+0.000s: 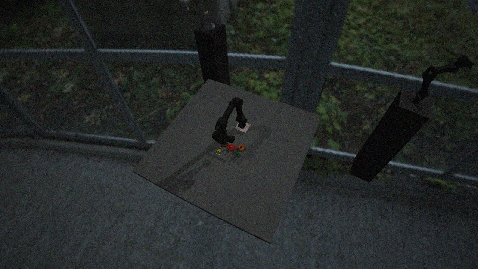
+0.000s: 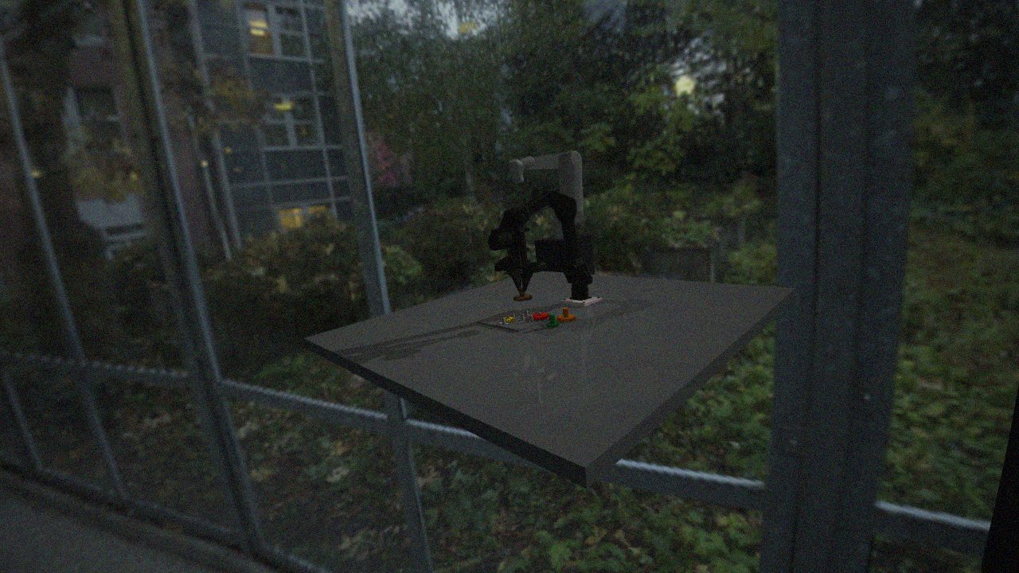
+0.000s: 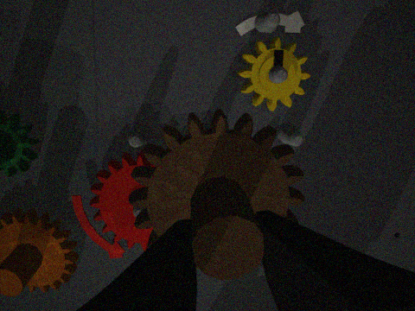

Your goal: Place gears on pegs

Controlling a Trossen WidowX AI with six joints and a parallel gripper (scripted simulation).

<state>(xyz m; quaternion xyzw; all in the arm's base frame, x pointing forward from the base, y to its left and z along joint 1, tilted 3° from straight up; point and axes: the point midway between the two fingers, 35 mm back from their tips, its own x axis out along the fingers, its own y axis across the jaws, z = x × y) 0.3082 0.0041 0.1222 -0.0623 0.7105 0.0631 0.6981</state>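
Brown gear hides part of the red gear [image 3: 117,200]; green gear [image 3: 13,144] cropped.

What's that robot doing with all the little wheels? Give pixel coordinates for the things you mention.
The robot arm's claw [image 3: 224,228] is holding a big brown gear [image 2: 522,298] [image 3: 173,190] by its knob, up above the grey board. On the board are a red gear [image 2: 540,316] [image 3: 117,199] and a yellow gear [image 2: 509,319] [image 3: 268,88]. An orange gear [image 1: 241,147] [image 2: 566,317] [image 3: 52,259] and a green gear [image 1: 238,154] [image 2: 552,321] [image 3: 19,149] are waiting off to the side. The brown one isn't on a peg yet, so red and yellow aren't joined up.
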